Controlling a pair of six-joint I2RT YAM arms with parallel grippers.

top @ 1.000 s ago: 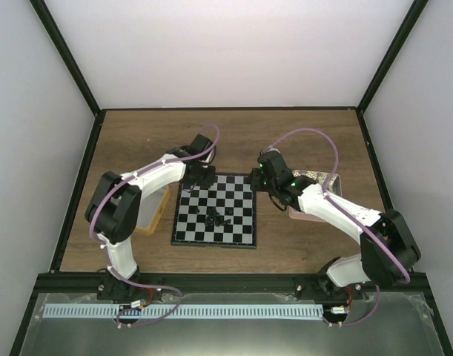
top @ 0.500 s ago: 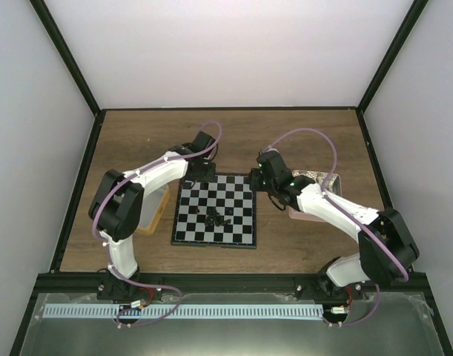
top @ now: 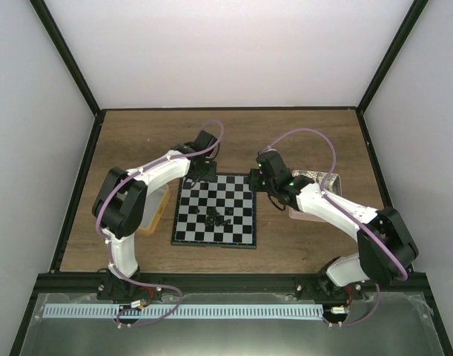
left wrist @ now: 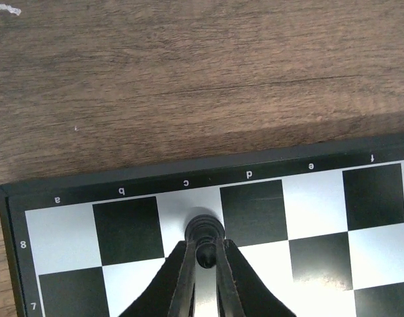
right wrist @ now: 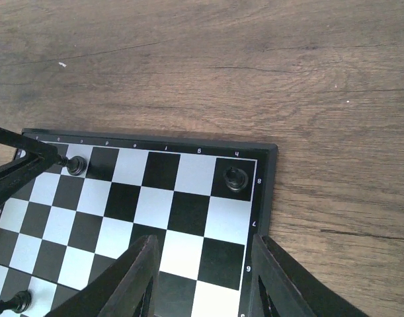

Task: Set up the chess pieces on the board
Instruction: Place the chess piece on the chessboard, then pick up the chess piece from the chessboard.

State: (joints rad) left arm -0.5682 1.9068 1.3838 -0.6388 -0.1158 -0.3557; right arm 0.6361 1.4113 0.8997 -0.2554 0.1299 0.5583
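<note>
The board (top: pixel 213 244) lies between the two arms, its border showing in the left wrist view (left wrist: pixel 268 160) and the right wrist view (right wrist: pixel 267 198). My left gripper (left wrist: pixel 205 256) is shut on a small black chess piece (left wrist: pixel 203 232) that stands on the white square under "c" in the far row. That same piece (right wrist: pixel 75 165) appears in the right wrist view. Another piece (right wrist: pixel 236 177) stands alone on the far right corner square. A cluster of pieces (top: pixel 219 217) sits mid-board. My right gripper (right wrist: pixel 203 246) hangs open over the board's right edge, holding nothing.
A yellow-rimmed tray (top: pixel 158 213) sits left of the board, partly under the left arm. A pinkish tray (top: pixel 320 180) lies right of it, behind the right arm. Bare wooden table (top: pixel 233 133) stretches beyond the board's far edge. Black frame posts bound the cell.
The left wrist has edged slightly toward the board's far edge with the piece between its fingers. The right arm has hardly moved.
</note>
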